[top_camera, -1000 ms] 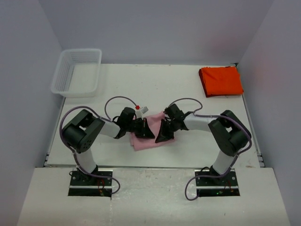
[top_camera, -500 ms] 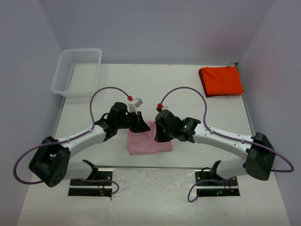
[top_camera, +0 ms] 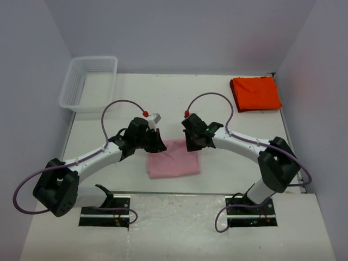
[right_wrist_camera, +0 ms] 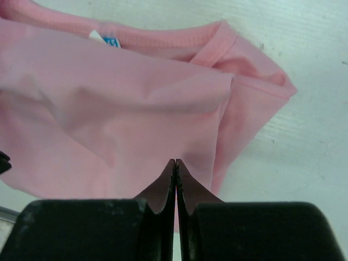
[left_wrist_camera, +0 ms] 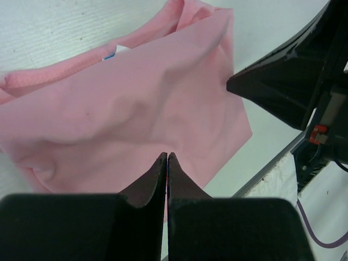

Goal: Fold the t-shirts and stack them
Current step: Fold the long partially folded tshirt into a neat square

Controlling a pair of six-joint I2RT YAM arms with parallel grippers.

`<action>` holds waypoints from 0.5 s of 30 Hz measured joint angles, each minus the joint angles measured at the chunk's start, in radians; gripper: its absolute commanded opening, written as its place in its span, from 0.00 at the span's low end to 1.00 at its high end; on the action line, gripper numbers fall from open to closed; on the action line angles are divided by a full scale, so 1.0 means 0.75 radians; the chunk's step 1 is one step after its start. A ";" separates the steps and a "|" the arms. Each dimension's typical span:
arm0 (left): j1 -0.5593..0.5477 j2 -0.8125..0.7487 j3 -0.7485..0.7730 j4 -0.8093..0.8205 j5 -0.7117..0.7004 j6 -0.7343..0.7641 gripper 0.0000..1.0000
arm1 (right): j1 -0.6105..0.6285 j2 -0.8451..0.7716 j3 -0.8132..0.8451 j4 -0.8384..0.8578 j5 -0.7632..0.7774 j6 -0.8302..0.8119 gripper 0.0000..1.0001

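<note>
The white table (top_camera: 163,103) stands in a pale-walled booth, with a mesh basket (top_camera: 88,58) at its 10 o'clock corner and the orange-red t-shirt (top_camera: 255,93) folded at 2 o'clock. The pink t-shirt (top_camera: 174,159) lies near the middle, toward 6 o'clock. A second ago both arms hunched over it; now it rests as a flat rectangle. The left arm (top_camera: 92,157) and right arm (top_camera: 244,144) have drawn off to its far edge, the left jaws at the shirt's 10 o'clock corner and the right jaws at 1 o'clock. Both pairs are closed tip to tip, with no cloth visibly pinched. I judge the pink fold laid down; stacking it with the orange one is not yet done
</note>
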 measured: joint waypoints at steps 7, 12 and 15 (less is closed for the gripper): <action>0.000 0.007 0.000 -0.028 -0.028 0.004 0.00 | -0.056 0.153 0.127 0.049 -0.040 -0.047 0.00; 0.000 0.017 0.000 -0.035 -0.035 0.023 0.00 | -0.075 0.234 0.178 0.054 -0.050 -0.054 0.00; 0.000 0.020 0.000 -0.046 -0.045 0.032 0.00 | -0.089 0.270 0.205 0.055 -0.067 -0.052 0.00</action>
